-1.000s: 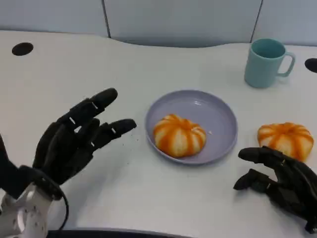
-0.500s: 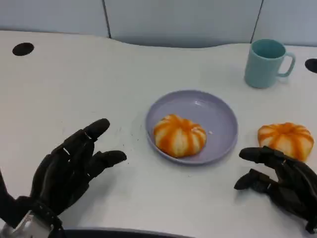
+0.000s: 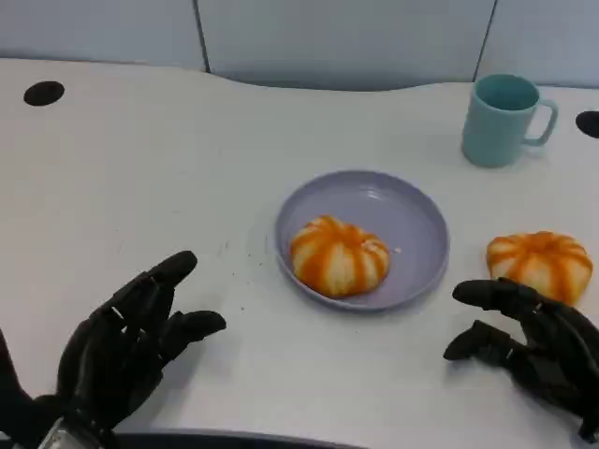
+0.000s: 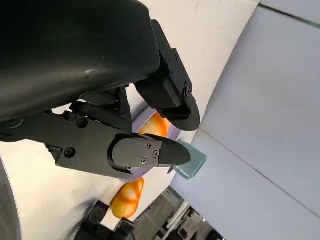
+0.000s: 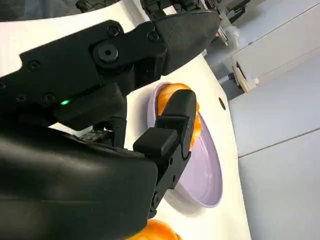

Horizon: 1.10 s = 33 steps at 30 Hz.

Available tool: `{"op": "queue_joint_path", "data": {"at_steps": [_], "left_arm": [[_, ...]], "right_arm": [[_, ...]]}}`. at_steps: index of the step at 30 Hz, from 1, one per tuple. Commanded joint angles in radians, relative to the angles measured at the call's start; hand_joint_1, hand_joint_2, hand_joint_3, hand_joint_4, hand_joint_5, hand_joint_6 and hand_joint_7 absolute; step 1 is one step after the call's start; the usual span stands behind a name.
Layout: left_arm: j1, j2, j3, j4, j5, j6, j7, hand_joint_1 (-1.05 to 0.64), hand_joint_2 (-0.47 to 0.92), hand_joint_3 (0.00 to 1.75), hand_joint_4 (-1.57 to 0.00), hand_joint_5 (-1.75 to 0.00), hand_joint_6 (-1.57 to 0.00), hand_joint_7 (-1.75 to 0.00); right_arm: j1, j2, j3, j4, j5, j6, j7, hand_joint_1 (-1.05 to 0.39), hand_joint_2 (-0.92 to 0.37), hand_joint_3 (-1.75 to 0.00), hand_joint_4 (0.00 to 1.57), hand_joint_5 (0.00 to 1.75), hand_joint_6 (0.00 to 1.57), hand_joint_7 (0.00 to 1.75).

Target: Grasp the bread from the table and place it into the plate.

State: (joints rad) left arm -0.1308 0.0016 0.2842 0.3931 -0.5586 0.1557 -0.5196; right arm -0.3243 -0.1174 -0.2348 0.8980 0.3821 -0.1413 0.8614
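Note:
One orange-striped bread (image 3: 339, 254) lies in the lilac plate (image 3: 412, 210) at the table's middle; the right wrist view shows that bread (image 5: 196, 120) and the plate (image 5: 202, 175) past the fingers. A second bread (image 3: 539, 263) sits on the table right of the plate. My right hand (image 3: 529, 351) hovers open just in front of it, fingers spread, holding nothing. My left hand (image 3: 122, 346) is open low at the front left, well away from the plate. The left wrist view shows the plated bread (image 4: 152, 125) and the second bread (image 4: 127, 197).
A teal mug (image 3: 504, 118) stands at the back right, behind the plate. Two dark round holes (image 3: 42, 92) mark the table's far corners. White tabletop (image 3: 150, 168) stretches bare on the left. A grey partition runs along the back.
My left hand has drawn back toward the front left edge and dropped lower, away from the plate. The right hand and both breads have stayed put.

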Motion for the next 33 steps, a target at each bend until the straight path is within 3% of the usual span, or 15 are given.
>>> {"op": "queue_joint_path", "data": {"at_steps": [1, 3, 4, 5, 7, 12, 14, 20, 33], "left_arm": [[0.012, 0.009, 0.008, -0.005, 0.005, 0.001, 0.016, -0.37, 0.92, 0.28, -0.66, -1.26, -0.91, -0.14], [0.012, 0.009, 0.008, -0.005, 0.005, 0.001, 0.017, -0.37, 0.92, 0.28, -0.66, -1.26, -0.91, -0.14], [0.026, 0.012, -0.016, 0.009, 0.055, -0.063, 0.011, -0.37, 0.92, 0.27, -0.66, -1.26, -0.91, -0.14], [0.036, 0.014, -0.033, 0.02, 0.093, -0.113, 0.007, -0.4, 0.92, 0.24, -0.63, -1.44, -0.94, -0.19], [0.045, 0.015, -0.051, 0.038, 0.136, -0.174, 0.001, -0.42, 0.92, 0.23, -0.6, -1.54, -0.96, -0.23], [0.055, 0.016, -0.074, 0.066, 0.182, -0.25, -0.007, -0.42, 0.92, 0.2, -0.59, -1.61, -0.95, -0.35], [0.055, 0.017, -0.078, 0.079, 0.192, -0.275, -0.006, -0.41, 0.92, 0.23, -0.61, -1.59, -0.86, -0.61], [0.044, 0.019, -0.077, 0.111, 0.197, -0.305, -0.009, -0.41, 0.92, 0.25, -0.61, -1.61, -0.76, -0.85], [0.04, 0.02, -0.078, 0.125, 0.195, -0.318, -0.011, -0.41, 0.92, 0.26, -0.61, -1.62, -0.73, -0.92]], "right_arm": [[0.023, -0.008, -0.004, 0.013, -0.007, 0.013, -0.013, -0.45, -0.92, -0.04, 0.59, 1.22, 0.73, 0.63], [0.023, -0.008, -0.004, 0.013, -0.007, 0.013, -0.013, -0.45, -0.92, -0.04, 0.59, 1.22, 0.73, 0.62], [0.021, -0.013, -0.008, 0.018, -0.004, 0.011, -0.006, -0.45, -0.92, -0.04, 0.59, 1.22, 0.73, 0.62], [0.02, -0.016, -0.011, 0.022, -0.001, 0.01, -0.001, -0.45, -0.92, -0.04, 0.6, 1.22, 0.74, 0.62], [0.018, -0.019, -0.014, 0.027, 0.001, 0.008, 0.006, -0.45, -0.92, -0.04, 0.6, 1.22, 0.75, 0.62], [0.016, -0.029, -0.015, 0.037, 0.001, 0.0, 0.033, -0.44, -0.92, -0.08, 0.58, 1.23, 0.73, 0.62], [0.014, -0.031, -0.017, 0.043, 0.002, 0.002, 0.039, -0.44, -0.92, -0.08, 0.58, 1.24, 0.73, 0.62], [0.011, -0.031, -0.018, 0.048, -0.011, -0.009, 0.024, -0.44, -0.92, -0.07, 0.58, 1.24, 0.73, 0.63], [0.01, -0.031, -0.017, 0.05, -0.013, -0.012, 0.021, -0.44, -0.92, -0.06, 0.58, 1.24, 0.74, 0.63]]}}
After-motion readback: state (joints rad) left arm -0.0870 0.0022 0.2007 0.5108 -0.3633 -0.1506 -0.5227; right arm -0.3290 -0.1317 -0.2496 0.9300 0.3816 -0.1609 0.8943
